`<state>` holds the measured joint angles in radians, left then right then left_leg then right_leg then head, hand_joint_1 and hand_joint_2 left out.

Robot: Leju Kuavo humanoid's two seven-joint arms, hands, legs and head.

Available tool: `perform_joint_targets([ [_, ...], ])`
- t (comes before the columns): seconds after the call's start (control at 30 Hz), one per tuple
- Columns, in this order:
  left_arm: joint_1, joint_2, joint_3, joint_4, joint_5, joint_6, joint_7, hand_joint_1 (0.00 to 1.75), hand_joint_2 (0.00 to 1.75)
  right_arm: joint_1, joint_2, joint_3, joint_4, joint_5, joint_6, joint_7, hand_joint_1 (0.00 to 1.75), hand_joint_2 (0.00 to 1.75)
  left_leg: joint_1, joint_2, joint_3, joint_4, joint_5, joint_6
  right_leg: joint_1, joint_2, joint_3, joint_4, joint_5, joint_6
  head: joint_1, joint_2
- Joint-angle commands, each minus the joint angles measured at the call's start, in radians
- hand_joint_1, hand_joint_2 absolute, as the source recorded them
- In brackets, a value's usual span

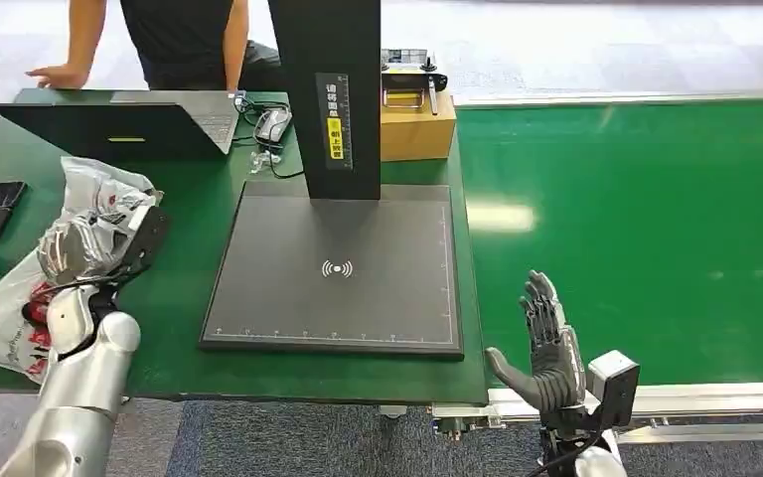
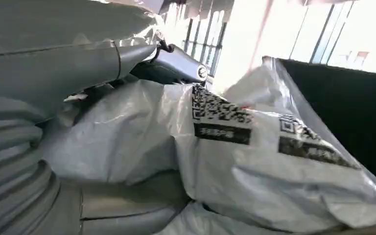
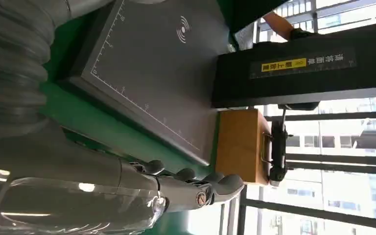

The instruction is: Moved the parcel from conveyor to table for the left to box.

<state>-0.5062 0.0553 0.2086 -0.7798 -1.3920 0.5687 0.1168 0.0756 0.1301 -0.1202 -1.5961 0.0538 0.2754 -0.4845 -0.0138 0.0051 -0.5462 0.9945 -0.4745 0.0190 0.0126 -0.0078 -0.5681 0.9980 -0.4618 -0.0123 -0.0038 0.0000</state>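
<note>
Head view: we see the left hand [image 1: 109,243] letting go of a white plastic parcel [image 1: 20,298] that lies at the left end of the green table [image 1: 184,298], beside the dark scanner pad [image 1: 338,268]. The right hand [image 1: 548,343] stands upright with fingers released and spread, holding nothing, at the near edge of the green conveyor [image 1: 646,229].

Left wrist view: the parcel [image 2: 235,156], bearing printed code labels, is pressed against the hand [image 2: 78,63].

Right wrist view: the fingers [image 3: 196,188] extend freely beside the scanner pad [image 3: 161,73] and a cardboard box [image 3: 240,144].
</note>
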Motion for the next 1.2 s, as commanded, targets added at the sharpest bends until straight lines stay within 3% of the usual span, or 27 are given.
perform_joint_targets([
  [0.03, -0.096, 0.023, 0.030, 0.141, 0.009, 0.036, -0.077, 0.00, 1.75, -0.042, -0.008, 0.021, 0.046, -0.004, 0.008, 0.003, 0.00, 1.75, 0.000, 0.000, 0.000, 0.000, 0.000, -0.002, 0.000, 0.001, 0.000, 0.000, 0.001, 0.001, 0.000, 0.000],
  [0.3, -0.112, 0.009, 0.017, 0.161, 0.047, 0.036, -0.112, 0.00, 1.75, -0.031, -0.014, 0.015, 0.046, -0.007, -0.004, -0.001, 0.00, 1.75, 0.001, -0.001, 0.001, -0.001, 0.001, -0.003, 0.000, 0.000, 0.001, -0.001, 0.001, 0.002, 0.000, 0.000],
  [0.33, -0.105, -0.008, 0.035, 0.136, 0.130, 0.026, -0.174, 0.00, 1.75, -0.022, -0.014, 0.014, 0.040, -0.007, -0.009, -0.003, 0.00, 1.75, 0.001, -0.002, 0.001, -0.001, 0.001, -0.003, 0.000, 0.000, 0.002, -0.001, 0.001, 0.002, 0.000, 0.000],
  [0.47, -0.045, -0.006, -0.006, 0.037, 0.095, 0.056, -0.102, 0.00, 1.75, 0.001, -0.010, 0.011, 0.025, -0.008, -0.008, -0.004, 0.00, 1.75, 0.001, -0.002, 0.001, -0.001, 0.001, -0.002, 0.000, -0.001, 0.002, -0.001, 0.000, 0.002, 0.000, 0.000],
  [0.73, 0.042, -0.036, 0.004, -0.135, 0.178, 0.038, -0.136, 0.00, 1.75, 0.012, -0.010, 0.012, 0.014, -0.007, -0.006, -0.004, 0.00, 1.75, 0.001, -0.001, 0.001, -0.001, 0.001, -0.003, 0.000, 0.000, 0.002, -0.002, 0.000, 0.003, 0.000, 0.000],
  [0.8, 0.094, -0.062, 0.001, -0.239, 0.288, -0.005, -0.199, 0.00, 1.75, 0.018, -0.015, 0.013, 0.009, -0.006, -0.006, -0.006, 0.00, 1.75, 0.000, -0.001, 0.000, 0.000, 0.000, -0.002, 0.000, 0.000, 0.000, -0.001, 0.000, 0.001, 0.000, 0.000],
  [0.87, 0.174, -0.107, -0.033, -0.388, 0.548, -0.138, -0.339, 0.00, 1.75, 0.025, -0.019, 0.013, 0.004, -0.006, -0.004, -0.009, 0.00, 1.75, 0.000, 0.000, 0.000, 0.000, 0.000, -0.002, 0.000, 0.000, 0.000, -0.001, 0.000, 0.002, 0.000, 0.000],
  [0.93, 0.219, -0.113, -0.069, -0.436, 0.601, -0.164, -0.349, 0.00, 1.75, 0.027, -0.021, 0.015, 0.004, -0.007, -0.001, -0.013, 0.00, 1.75, 0.000, -0.001, 0.000, 0.000, 0.000, -0.002, -0.001, 0.000, 0.001, -0.001, 0.000, 0.002, 0.000, 0.000],
  [1.07, 0.340, -0.163, -0.168, -0.508, 0.937, -0.465, -0.498, 0.00, 1.75, 0.005, -0.036, 0.033, 0.020, 0.005, 0.007, -0.022, 0.00, 1.75, -0.001, 0.000, 0.002, -0.001, 0.000, -0.001, -0.001, 0.001, 0.001, -0.002, 0.000, 0.002, 0.000, 0.000],
  [1.2, 0.372, -0.165, -0.221, -0.507, 0.959, -0.458, -0.516, 0.00, 1.75, -0.005, -0.042, 0.039, 0.027, 0.004, 0.010, -0.023, 0.00, 1.75, -0.002, 0.002, 0.001, -0.001, -0.001, 0.000, -0.003, 0.002, 0.001, -0.001, 0.000, 0.002, 0.000, 0.000],
])
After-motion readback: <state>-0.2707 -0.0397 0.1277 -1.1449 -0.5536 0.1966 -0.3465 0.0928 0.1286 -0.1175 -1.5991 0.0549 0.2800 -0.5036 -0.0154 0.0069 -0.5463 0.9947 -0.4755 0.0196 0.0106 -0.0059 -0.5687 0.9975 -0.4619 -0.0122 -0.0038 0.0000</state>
